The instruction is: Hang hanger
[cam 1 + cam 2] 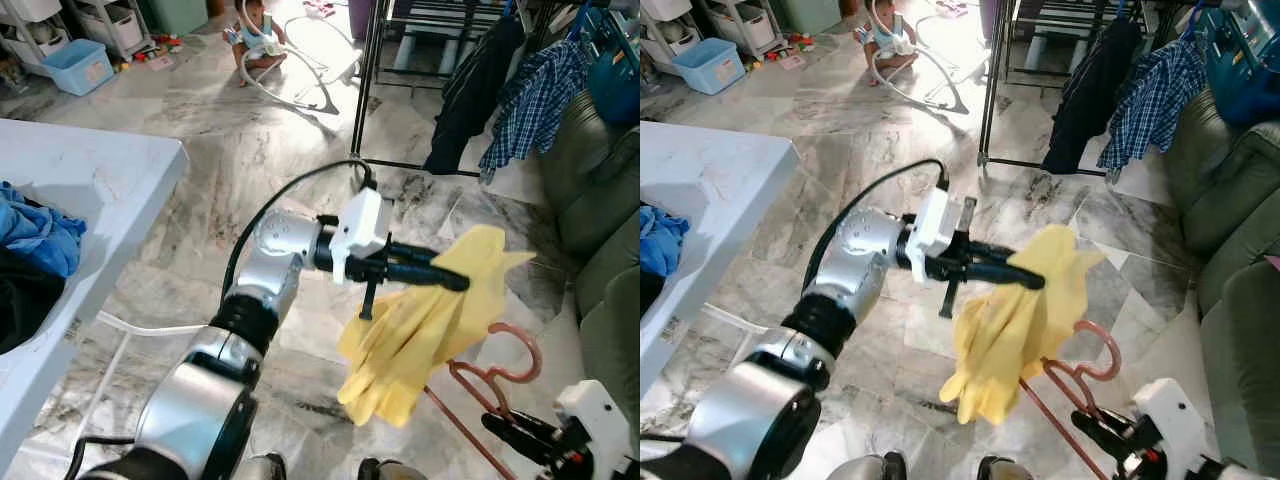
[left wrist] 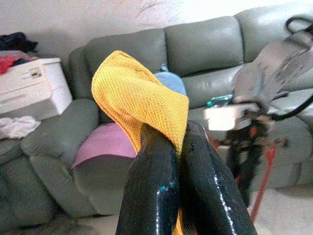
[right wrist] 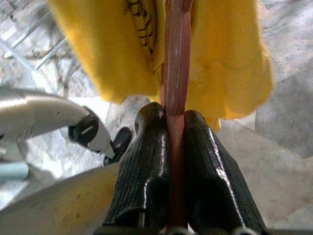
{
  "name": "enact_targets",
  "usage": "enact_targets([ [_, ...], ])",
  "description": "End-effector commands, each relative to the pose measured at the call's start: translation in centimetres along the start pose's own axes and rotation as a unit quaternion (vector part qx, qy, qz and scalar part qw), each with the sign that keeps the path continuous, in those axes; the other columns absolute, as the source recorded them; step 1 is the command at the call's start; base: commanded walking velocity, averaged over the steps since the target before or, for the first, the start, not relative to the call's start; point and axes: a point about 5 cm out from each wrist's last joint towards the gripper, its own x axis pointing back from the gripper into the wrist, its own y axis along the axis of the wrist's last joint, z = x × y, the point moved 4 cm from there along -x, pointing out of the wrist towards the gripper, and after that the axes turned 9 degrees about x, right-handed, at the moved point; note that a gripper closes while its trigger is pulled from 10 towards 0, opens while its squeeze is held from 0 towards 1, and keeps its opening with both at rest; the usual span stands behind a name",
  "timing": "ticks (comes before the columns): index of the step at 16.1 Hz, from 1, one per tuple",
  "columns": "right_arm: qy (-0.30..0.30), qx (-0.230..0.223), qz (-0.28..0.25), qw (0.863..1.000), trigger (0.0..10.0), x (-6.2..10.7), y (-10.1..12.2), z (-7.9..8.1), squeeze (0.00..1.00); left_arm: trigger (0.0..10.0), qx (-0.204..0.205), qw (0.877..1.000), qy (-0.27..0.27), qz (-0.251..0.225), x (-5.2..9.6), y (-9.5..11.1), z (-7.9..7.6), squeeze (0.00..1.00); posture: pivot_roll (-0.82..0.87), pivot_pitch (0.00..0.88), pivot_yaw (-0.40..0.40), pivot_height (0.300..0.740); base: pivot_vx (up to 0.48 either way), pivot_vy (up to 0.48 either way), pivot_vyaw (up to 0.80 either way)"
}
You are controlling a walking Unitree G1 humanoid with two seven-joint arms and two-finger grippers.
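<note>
1. Two grippers work one garment in a living room: the left gripper [image 1: 455, 278] reaches out at mid-height, its black fingers [image 2: 161, 186] pressed together on a fold of a yellow mesh garment [image 1: 425, 330].
2. The right gripper [image 3: 172, 147], low at the robot's right, pinches the red-brown hanger [image 1: 500, 365] between its two fingers; in the right wrist view the hanger's bar runs straight up from the fingertips into the yellow cloth.
3. The hanger sits below and to the right of the left gripper, its curved hook [image 1: 1102, 352] standing clear of the garment's edge and its lower bar slanting down toward the floor.
4. The garment droops from the left gripper in a bunch, hanging over the marble-patterned floor [image 1: 260, 150].
5. Ahead stands a black clothes rack [image 1: 375, 90], carrying a dark garment [image 1: 470, 90] and a blue plaid shirt [image 1: 535, 100].
6. A grey-green sofa [image 1: 600, 190] runs along the right side, just beside the rack's hanging clothes.
7. On the left, a white table [image 1: 100, 170] holds a heap of blue cloth [image 1: 35, 235] and dark cloth [image 1: 20, 300] at its near edge.
8. A black cable [image 1: 290, 190] loops over the left arm.
9. At the far end of the room, a person [image 1: 255, 35] sits on the floor, with a light blue bin [image 1: 78, 65] and white shelving [image 1: 105, 20] nearby; what the bin holds cannot be made out.
</note>
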Motion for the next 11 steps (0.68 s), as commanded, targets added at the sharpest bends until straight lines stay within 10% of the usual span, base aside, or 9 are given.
enact_targets([
  [1, -0.013, -0.002, 0.000, 1.000, 10.0, -0.3, -0.3, -0.1, 0.00, 10.0, -0.013, 1.000, -0.010, -0.018, -0.5, 1.1, -0.2, 0.00, -0.08, 0.171, 0.011, 0.740, 0.000, 0.000, 0.00],
  [11, -0.185, -0.112, -0.010, 0.976, 10.0, 1.5, -4.6, -1.6, 0.00, 10.0, 0.000, 0.987, 0.158, -0.026, 2.5, 2.0, 3.9, 0.00, -0.08, 0.161, 0.006, 0.740, 0.000, 0.000, 0.00],
])
